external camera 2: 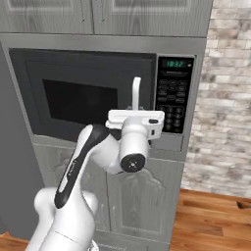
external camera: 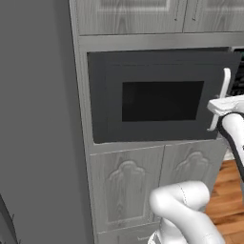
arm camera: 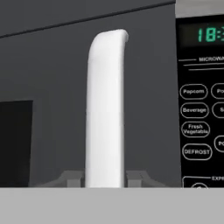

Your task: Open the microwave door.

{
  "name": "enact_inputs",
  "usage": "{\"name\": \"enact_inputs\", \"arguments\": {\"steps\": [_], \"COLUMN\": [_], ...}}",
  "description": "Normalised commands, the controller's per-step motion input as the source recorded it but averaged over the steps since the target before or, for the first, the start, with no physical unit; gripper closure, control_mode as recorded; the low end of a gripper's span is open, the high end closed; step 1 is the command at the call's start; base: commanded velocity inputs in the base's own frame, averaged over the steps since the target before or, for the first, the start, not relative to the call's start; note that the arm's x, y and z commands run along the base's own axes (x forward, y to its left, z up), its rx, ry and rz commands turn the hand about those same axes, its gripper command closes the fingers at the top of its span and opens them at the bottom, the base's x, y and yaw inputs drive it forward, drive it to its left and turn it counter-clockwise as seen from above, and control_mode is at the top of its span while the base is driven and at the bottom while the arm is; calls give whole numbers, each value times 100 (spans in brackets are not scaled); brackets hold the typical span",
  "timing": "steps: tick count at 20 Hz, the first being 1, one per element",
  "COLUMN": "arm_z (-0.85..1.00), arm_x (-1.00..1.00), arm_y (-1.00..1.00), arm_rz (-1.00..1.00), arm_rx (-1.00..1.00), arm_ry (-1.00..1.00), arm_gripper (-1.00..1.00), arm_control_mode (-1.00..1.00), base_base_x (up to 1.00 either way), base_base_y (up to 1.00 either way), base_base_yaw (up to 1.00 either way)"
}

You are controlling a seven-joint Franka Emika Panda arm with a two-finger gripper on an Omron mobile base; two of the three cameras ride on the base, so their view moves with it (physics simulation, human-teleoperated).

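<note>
The microwave door [external camera: 109, 105] is a wide dark grey panel with a black window [external camera: 162, 101]. Its vertical white bar handle [arm camera: 105, 109] runs up the middle of the hand view. My gripper [arm camera: 105, 178] straddles the lower part of this handle, one fingertip [arm camera: 70, 178] tight against each side. From the left base camera, the hand [external camera: 224, 106] meets the handle [external camera: 225, 81] at the door's right edge. The handle [external camera 2: 137, 90] rises above my hand [external camera 2: 135, 122] in the right base view. The door [external camera 2: 34, 78] is slightly ajar, its right edge a little out from the microwave's front.
The black keypad panel [external camera 2: 174, 93] with a green display [external camera 2: 174, 63] sits just right of the handle. Grey wood-grain cabinet doors [external camera: 126, 186] are below and above the microwave. A brick wall [external camera 2: 228, 98] stands to the right, above a wooden floor [external camera 2: 211, 220].
</note>
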Motion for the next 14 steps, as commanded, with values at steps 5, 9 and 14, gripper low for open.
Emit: {"name": "enact_inputs", "arguments": {"steps": [5, 9, 14], "arm_z": [0, -2, -2], "arm_x": [-100, -100, -100], "arm_y": [0, 0, 0], "arm_rz": [35, 39, 36], "arm_rx": [-5, -4, -5], "arm_ry": [9, 6, 1], "arm_gripper": [100, 100, 100], "arm_control_mode": [-100, -100, -100], "base_base_x": [0, 0, 0], "base_base_y": [0, 0, 0], "base_base_yaw": [0, 0, 0]}}
